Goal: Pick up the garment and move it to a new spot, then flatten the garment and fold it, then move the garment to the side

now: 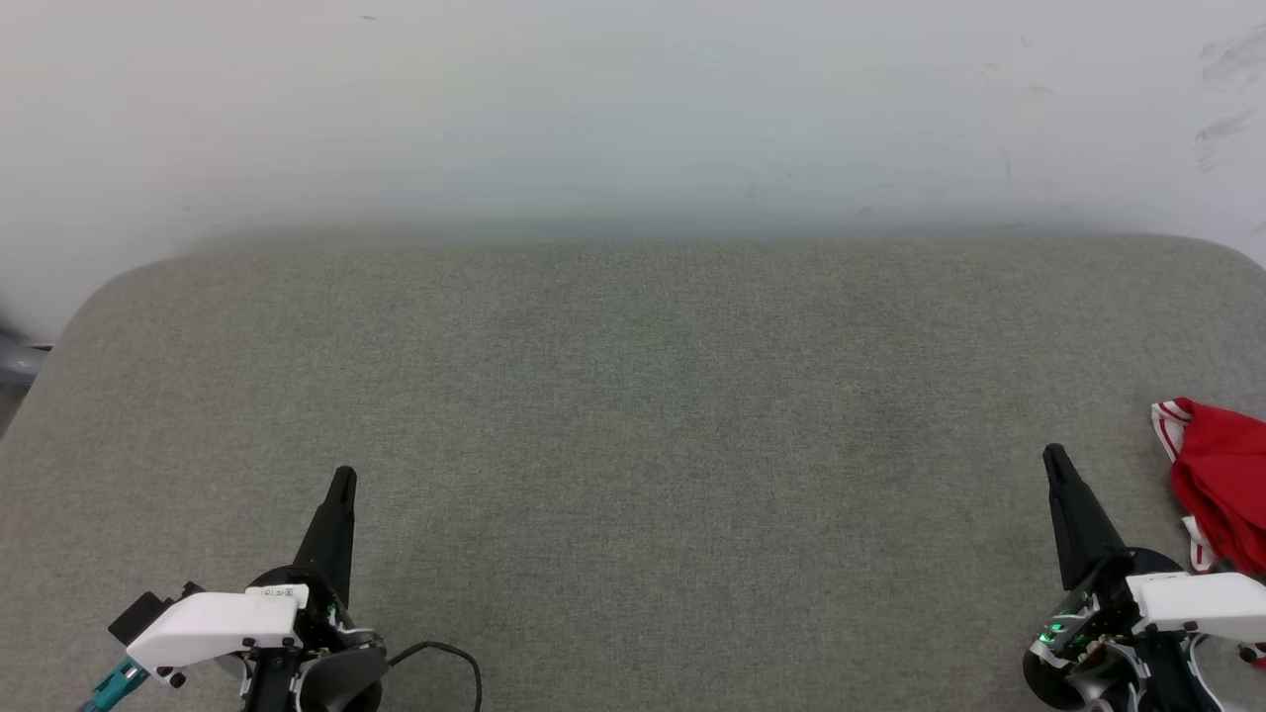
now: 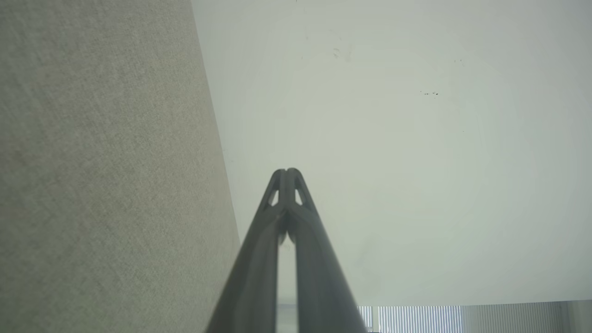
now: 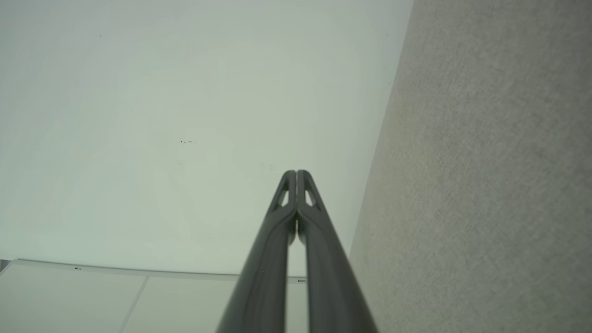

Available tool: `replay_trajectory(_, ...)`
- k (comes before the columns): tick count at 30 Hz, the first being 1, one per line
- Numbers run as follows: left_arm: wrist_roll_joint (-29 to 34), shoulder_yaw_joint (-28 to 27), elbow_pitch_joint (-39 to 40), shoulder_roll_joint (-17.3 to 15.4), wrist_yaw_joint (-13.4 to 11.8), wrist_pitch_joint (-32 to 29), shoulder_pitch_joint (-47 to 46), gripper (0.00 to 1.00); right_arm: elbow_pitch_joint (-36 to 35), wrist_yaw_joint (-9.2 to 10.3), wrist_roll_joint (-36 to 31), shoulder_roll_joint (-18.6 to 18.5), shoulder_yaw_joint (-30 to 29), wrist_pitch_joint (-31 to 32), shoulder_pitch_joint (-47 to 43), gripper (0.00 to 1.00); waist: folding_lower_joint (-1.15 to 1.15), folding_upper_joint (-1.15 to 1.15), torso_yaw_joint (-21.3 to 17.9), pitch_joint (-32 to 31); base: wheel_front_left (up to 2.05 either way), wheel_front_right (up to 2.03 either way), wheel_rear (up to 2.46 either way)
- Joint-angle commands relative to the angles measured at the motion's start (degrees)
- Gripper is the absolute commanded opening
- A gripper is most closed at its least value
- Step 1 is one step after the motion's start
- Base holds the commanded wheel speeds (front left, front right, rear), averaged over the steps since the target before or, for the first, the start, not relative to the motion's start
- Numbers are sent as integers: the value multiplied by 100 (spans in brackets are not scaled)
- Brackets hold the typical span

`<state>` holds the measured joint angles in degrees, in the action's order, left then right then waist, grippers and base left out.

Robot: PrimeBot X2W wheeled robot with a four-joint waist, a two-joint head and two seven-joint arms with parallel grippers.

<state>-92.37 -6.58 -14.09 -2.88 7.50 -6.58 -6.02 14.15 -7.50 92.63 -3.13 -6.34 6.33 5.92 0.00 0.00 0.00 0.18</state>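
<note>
The garment (image 1: 1221, 485), red with red-and-white striped trim, lies crumpled at the far right edge of the grey fabric surface (image 1: 633, 415), partly cut off by the head view's border. My right gripper (image 1: 1054, 458) sits at the lower right, just left of the garment and apart from it, shut and empty. At the lower left my left gripper (image 1: 344, 479) is shut too, holding nothing. In the wrist views, the left gripper (image 2: 286, 172) and the right gripper (image 3: 296, 173) each show fingertips pressed together, pointing toward the pale wall.
A pale wall (image 1: 633, 109) rises behind the grey surface. The surface has rounded back corners, and a grey object (image 1: 18, 358) shows past its left edge. A black cable (image 1: 445, 655) loops near my left wrist.
</note>
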Motion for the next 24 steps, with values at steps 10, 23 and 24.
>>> replay_trajectory(10,-7,-14,0,11,8,-14,-45,0,6,2,-25,23,-11,16,69,0,0,0,0,0,0,0,0)
replay_trajectory(23,-8,-15,1,11,8,-13,-45,0,6,2,-29,26,-14,21,69,0,0,0,0,0,0,0,0)
replay_trajectory(24,-8,-15,1,11,9,-13,-45,0,6,2,-28,26,-14,21,69,0,0,0,0,0,0,0,0)
